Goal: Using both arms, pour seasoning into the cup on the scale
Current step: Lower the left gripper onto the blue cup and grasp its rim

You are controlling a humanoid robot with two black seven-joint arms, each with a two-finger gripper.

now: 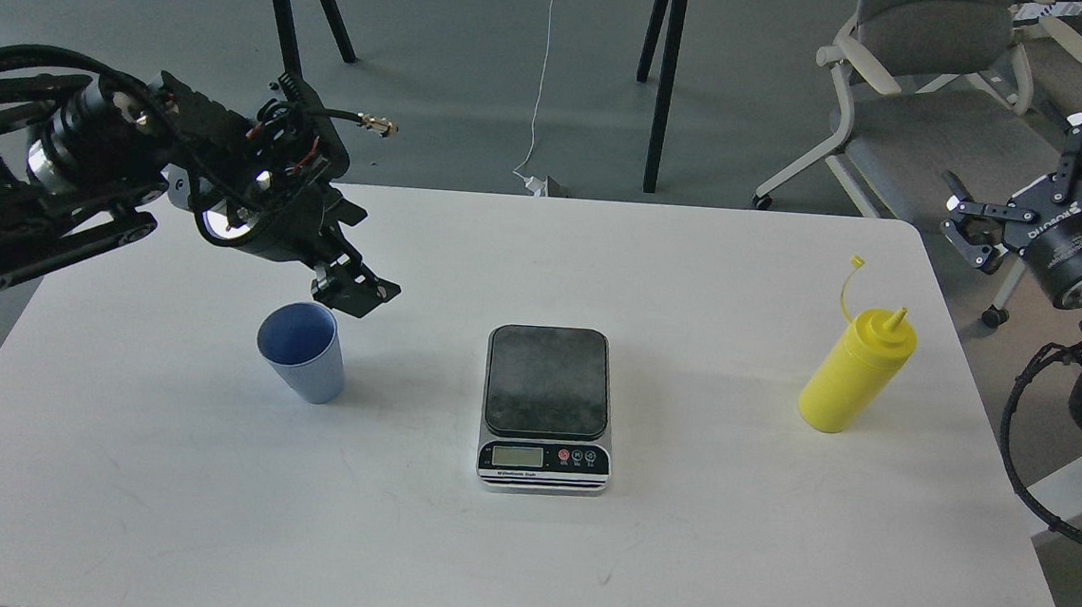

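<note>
The light-blue cup [301, 352] stands upright on the white table [524, 550], left of the scale [546, 406], whose dark plate is bare. The yellow seasoning bottle [855, 373] stands upright at the right, its cap hanging open on its strap. My left gripper [356, 289] hovers just above and to the right of the cup's rim; its fingers are dark and cannot be told apart. My right gripper [1017, 165] is open and empty, off the table's right back corner, above and right of the bottle.
A grey office chair [936, 103] stands behind the right back corner, close to my right gripper. Black legs of another table [661, 83] and a white cable [539, 84] are on the floor beyond the far edge.
</note>
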